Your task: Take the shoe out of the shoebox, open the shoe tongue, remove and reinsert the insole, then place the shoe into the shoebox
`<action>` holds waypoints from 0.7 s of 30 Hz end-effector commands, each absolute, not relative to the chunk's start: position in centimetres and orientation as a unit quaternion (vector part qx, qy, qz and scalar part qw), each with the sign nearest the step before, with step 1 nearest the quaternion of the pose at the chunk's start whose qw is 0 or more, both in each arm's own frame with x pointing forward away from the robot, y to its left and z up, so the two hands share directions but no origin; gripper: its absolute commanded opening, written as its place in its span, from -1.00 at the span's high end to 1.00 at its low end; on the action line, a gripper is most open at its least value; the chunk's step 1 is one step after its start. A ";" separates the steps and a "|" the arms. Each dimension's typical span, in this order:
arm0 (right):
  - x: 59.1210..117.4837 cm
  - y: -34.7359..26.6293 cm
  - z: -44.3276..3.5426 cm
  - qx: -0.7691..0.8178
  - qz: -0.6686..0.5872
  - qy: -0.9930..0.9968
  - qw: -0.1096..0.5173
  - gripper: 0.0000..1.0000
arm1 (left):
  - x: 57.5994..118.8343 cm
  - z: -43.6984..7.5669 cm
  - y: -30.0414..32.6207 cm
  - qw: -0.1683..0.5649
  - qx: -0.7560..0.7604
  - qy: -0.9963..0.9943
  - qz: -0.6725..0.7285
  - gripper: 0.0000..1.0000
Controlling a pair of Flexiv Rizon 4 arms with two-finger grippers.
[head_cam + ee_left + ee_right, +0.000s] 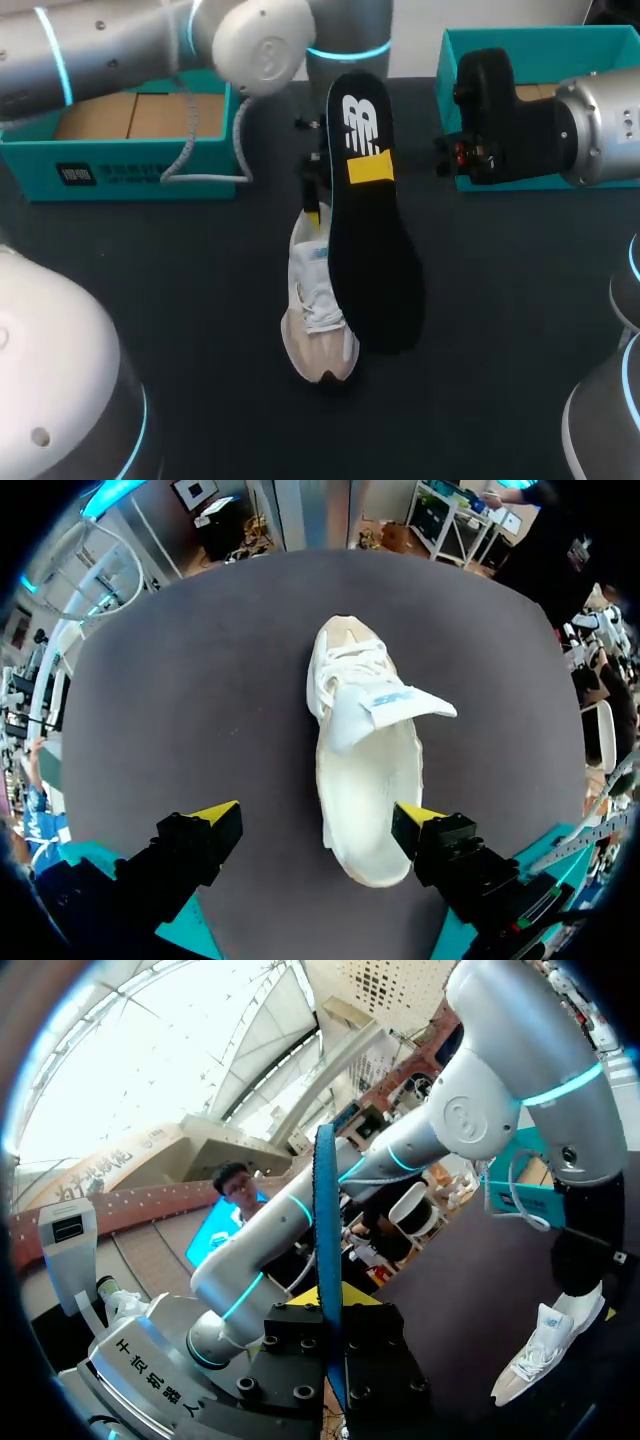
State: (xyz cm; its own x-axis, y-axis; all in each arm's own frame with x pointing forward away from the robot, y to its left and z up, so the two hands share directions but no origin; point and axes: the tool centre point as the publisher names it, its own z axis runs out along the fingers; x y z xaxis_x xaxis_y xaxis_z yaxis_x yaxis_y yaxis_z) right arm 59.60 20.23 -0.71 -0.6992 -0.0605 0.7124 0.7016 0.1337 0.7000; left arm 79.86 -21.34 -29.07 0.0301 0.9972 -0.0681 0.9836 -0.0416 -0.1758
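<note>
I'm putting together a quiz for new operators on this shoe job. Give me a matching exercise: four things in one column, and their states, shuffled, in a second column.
Things
1. shoe
2. insole
3. left gripper
4. right gripper

States
A. shut on the insole
B. resting on the table
C. open, over the shoe
D. black, held up off the table

Pairs: 1-B, 2-D, 3-C, 4-A
</note>
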 end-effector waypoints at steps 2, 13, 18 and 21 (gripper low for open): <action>59.8 19.8 -0.8 -0.261 -0.619 -0.673 0.309 1.00 | 79.8 -26.7 -17.7 -0.108 -0.701 -0.677 0.193 -1.00; 63.3 16.2 -1.2 -0.366 -0.599 -0.604 0.378 1.00 | 80.7 -21.7 -14.9 -0.229 -0.681 -0.647 0.257 -1.00; 65.2 14.9 -1.0 -0.401 -0.585 -0.585 0.394 1.00 | 80.7 -19.6 -14.0 -0.270 -0.672 -0.629 0.282 -1.00; 66.4 14.4 -0.9 -0.407 -0.579 -0.581 0.401 1.00 | 80.4 -18.5 -13.5 -0.290 -0.669 -0.620 0.288 -1.00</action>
